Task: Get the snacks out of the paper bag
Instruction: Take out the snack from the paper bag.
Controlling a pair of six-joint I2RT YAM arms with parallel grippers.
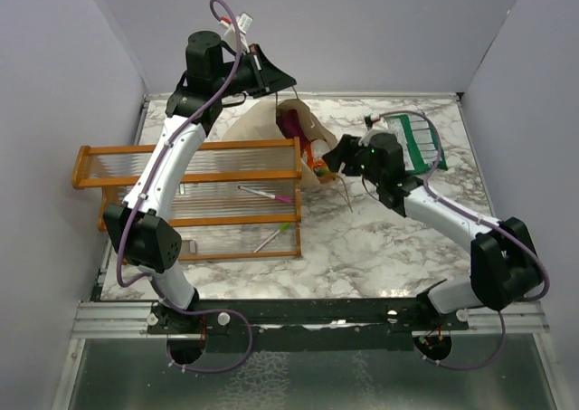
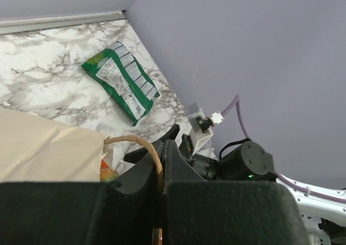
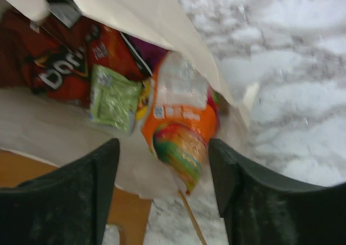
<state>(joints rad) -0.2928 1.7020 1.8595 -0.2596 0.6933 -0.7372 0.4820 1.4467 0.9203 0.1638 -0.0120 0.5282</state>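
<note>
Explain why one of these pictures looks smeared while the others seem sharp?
Right wrist view: soft all over, with the orange packet and the marble table both smeared, probably by camera motion. Left wrist view: the green packet is crisp. Top view: evenly lit, sharp, no glare.

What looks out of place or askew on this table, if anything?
The paper bag is tipped sideways by the wooden rack, one twine handle pinched in the left fingers. An orange packet slumps at its mouth, and a green packet lies alone on the marble.
</note>
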